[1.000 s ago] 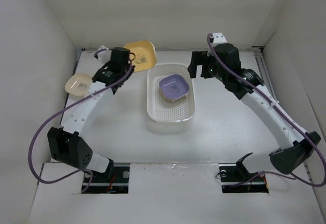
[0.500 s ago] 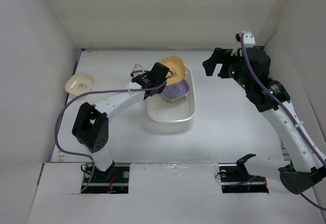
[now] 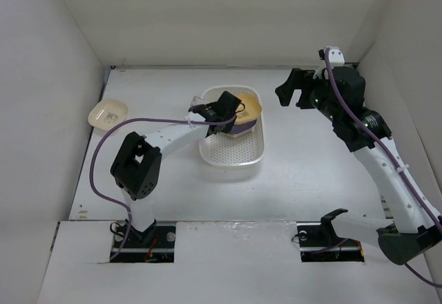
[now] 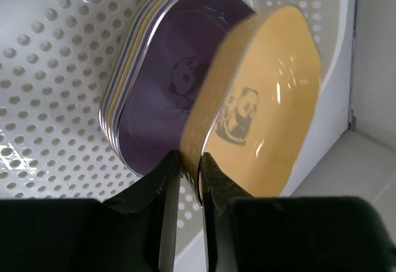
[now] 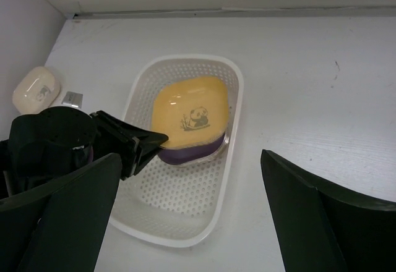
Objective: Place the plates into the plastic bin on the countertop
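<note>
Your left gripper (image 4: 187,161) pinches the yellow rounded-square plastic plate (image 4: 266,99) by its rim, tilted to nest on the lavender plate (image 4: 161,99) inside the white perforated plastic bin (image 4: 49,49), while your right gripper (image 5: 189,154) hangs spread and empty.

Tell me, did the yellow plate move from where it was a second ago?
Yes. The yellow plate moved right and nearer, from behind the far-left corner of the plastic bin to inside the bin, above the lavender plate.

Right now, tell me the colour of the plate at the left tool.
The plate is yellow with a dark panda picture; clearest in the right wrist view.
</note>
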Controlling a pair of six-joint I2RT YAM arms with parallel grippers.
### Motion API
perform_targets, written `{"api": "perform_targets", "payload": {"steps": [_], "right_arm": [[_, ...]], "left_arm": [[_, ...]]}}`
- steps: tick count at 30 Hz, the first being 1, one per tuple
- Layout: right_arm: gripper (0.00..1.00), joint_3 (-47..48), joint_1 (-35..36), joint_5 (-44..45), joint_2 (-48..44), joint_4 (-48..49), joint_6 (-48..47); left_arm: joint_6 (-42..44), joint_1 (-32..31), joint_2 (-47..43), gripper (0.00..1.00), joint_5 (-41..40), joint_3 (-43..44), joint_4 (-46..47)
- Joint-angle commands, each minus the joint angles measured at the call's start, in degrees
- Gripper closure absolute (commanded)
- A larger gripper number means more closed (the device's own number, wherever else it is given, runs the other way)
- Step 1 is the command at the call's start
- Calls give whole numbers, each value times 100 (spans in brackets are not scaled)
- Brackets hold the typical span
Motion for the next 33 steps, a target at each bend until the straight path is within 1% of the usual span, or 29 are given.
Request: {"api": "perform_targets", "payload": {"steps": [1,2,3,8,9,12,13,14,16,17,18,20,22,24,25,27,28,29,30,31,32,33], "right_arm": [[0,-9,-87,-89,-217,360,28],[0,-9,-87,-142,-269,360,28],[0,-9,-87,-142,-269,360,28],[0,-9,-87,-195,-269,360,28],[0,-9,-87,-195,-269,360,28],[0,-61,-87,-195,-269,412,28],[0,-61,-87,-265,-269,413,28],[0,-61,-87,-265,-269,413,28],[0,-61,-87,-265,-269,413,28],[0,-61,-87,-265,-269,413,28],[0,-61,-87,-265,-269,413,28],[0,-9,-87,-265,-269,413,28],[0,-9,-87,-265,-217,413,28],[0,-9,-87,-318,-217,413,28],[0,-9,-87,-318,-164,413,28],[0,-9,-87,-379,-112,352,-25],[0,-9,-87,-379,-111,351,-25],[0,-9,-87,-379,-111,351,-25],[0,-9,-35,-432,-111,351,-25],[0,-9,-35,-484,-111,412,-25],[0,-78,-35,-485,-111,413,-25],[0,-79,26,-485,-172,465,-25]], "left_arm": [[-653,-67,-19,88,-337,353,-271],[-653,-67,-80,96,-398,301,-271],[-706,-67,-159,97,-398,214,-271],[-777,-120,-449,79,-398,-25,-218],[-707,-120,-510,76,-520,-25,-218],[-803,-190,-774,76,-705,-147,-384],[-803,-190,-827,75,-706,-200,-324],[-881,-190,-880,71,-767,-270,-323],[-882,-190,-951,51,-767,-271,-323],[-804,-190,-1003,31,-767,-271,-323],[-725,-190,-1003,26,-767,-271,-323],[-654,-190,-1074,22,-767,-201,-323],[-522,-243,-1275,12,-907,-96,-471],[-242,-243,-1416,0,-1346,71,-551],[108,-173,-1512,0,-1495,72,-630],[671,177,-1566,0,-1585,160,-684],[961,701,-1627,0,-1472,221,-771],[1242,976,-1627,0,-1471,300,-824],[1941,1249,-1627,0,-1410,301,-876],[2287,1521,-1627,0,-1409,379,-877],[2639,2089,-1627,0,-1305,432,-877],[3208,2382,-1627,0,-1147,432,-398]]}}
